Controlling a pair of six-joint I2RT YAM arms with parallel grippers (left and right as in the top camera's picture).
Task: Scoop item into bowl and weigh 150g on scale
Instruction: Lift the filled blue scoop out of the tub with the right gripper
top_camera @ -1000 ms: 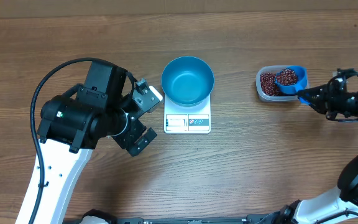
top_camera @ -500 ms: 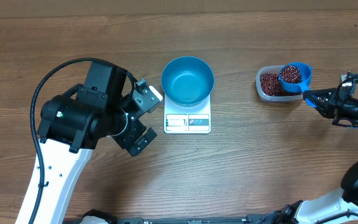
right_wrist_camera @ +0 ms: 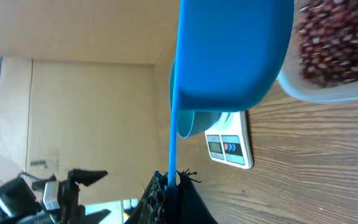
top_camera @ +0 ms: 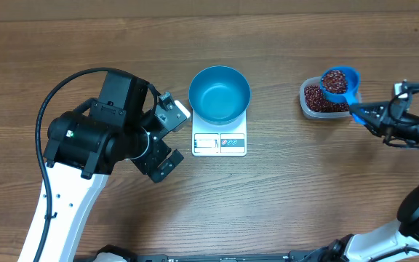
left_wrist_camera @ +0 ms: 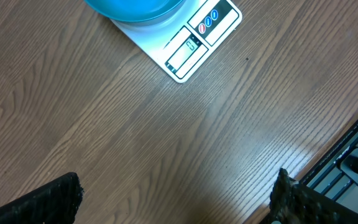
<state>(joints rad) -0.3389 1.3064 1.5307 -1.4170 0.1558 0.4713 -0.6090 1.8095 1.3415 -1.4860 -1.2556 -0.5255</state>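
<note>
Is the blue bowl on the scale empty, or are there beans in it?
Empty. In the overhead view the bowl shows only its bare blue inside, with nothing in it, as it sits on the scale.

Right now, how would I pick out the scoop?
Find the white scale in the middle, then look right to the clear tub. The scoop hovers over its right end: small, blue, handled, heaped with beans, unlike the bigger empty bowl.

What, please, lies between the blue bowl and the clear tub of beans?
Nothing: only bare wooden tabletop separates the bowl from the tub, as the overhead view shows.
</note>
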